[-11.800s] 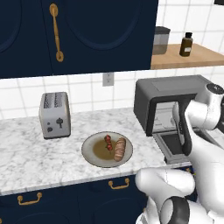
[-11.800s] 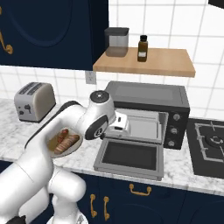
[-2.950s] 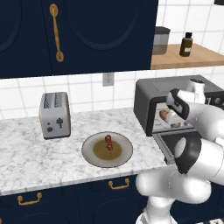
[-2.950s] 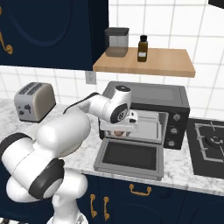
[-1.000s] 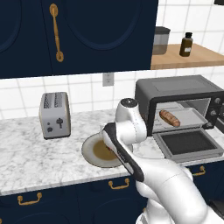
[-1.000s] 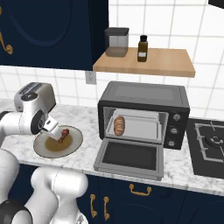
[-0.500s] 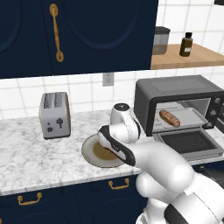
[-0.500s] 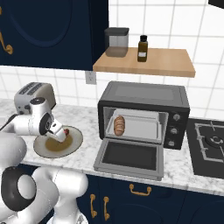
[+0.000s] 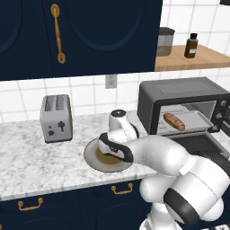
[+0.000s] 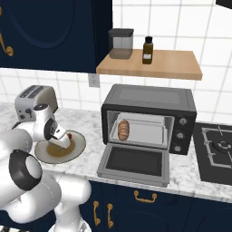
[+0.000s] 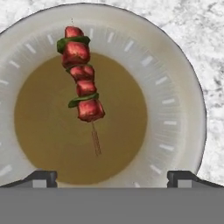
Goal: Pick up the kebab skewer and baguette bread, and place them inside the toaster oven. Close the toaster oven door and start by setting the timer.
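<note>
From my left base view the arm covers most of the plate, and I can't make out the kebab skewer there. In the hand view my fingers stand wide apart, gripping nothing, with the kebab skewer lying on the plate between and beyond them, untouched. The baguette bread sits inside the toaster oven, its door down.

Even, bright rendered light, no glare or blown spots. No clear shadow under arm on marble surface. Toaster oven interior lit, clearly readable. Base views sharp, no edge distortion. Hand view slightly soft/pixelated; plate evenly lit, hardly any shadow.
</note>
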Motion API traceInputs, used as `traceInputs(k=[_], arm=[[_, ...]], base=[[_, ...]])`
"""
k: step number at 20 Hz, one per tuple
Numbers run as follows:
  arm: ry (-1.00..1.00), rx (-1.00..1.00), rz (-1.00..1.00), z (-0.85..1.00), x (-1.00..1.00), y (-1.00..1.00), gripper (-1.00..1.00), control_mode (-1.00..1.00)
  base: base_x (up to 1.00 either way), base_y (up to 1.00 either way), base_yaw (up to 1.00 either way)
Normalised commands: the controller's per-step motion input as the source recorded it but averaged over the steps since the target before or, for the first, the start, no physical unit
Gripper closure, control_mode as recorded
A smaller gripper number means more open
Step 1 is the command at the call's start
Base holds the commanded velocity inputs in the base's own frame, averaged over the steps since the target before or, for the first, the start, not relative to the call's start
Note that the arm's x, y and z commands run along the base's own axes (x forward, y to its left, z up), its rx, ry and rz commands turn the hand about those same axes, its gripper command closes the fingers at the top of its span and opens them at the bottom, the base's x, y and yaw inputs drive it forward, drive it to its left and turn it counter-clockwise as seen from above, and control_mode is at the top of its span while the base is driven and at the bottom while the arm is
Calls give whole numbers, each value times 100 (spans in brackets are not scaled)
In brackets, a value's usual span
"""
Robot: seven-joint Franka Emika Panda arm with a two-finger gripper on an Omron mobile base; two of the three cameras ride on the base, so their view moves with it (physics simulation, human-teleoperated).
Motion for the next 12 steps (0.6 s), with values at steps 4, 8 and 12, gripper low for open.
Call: traceInputs(k=[4, 8, 12], arm=[[0, -6, 0, -33, 28, 0, -100, -100], [1, -2, 0, -30, 31, 6, -100, -100], [1, -1, 0, -25, 34, 6, -100, -100]], base=[[0, 0, 0], [0, 0, 0], [0, 0, 0]])
